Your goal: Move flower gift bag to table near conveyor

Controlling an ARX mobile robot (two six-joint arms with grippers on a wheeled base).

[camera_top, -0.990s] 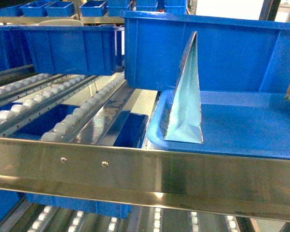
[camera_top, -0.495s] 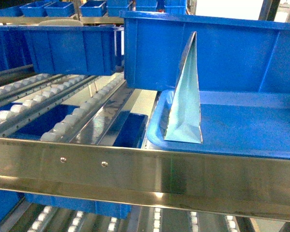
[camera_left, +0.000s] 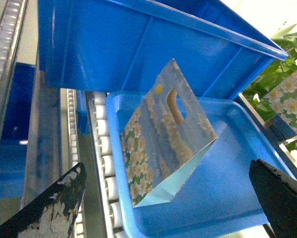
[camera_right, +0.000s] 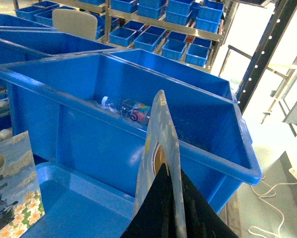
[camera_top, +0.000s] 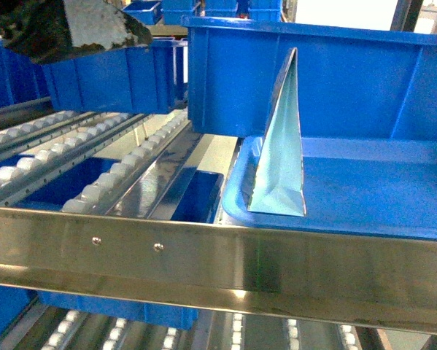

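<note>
A big blue bin (camera_top: 335, 80) stands behind the blue tray (camera_top: 379, 197). On the tray's left end the flower gift bag (camera_left: 163, 144) stands upright. The left claw (camera_left: 166, 168) hangs spread before the tray. Right of the tray, the right claw (camera_right: 169, 198) pinches a second flowered bag (camera_right: 160, 144).

Head: close, level across conveyor (camera_top: 94, 157) rail. Left wrist: steeply down onto blue tray (camera_left: 247, 163), shared with head. Right wrist: forward over blue bin (camera_right: 113, 124).

Glossy paper bag (camera_top: 280, 153), shiny steel conveyor (camera_top: 218, 259).
</note>
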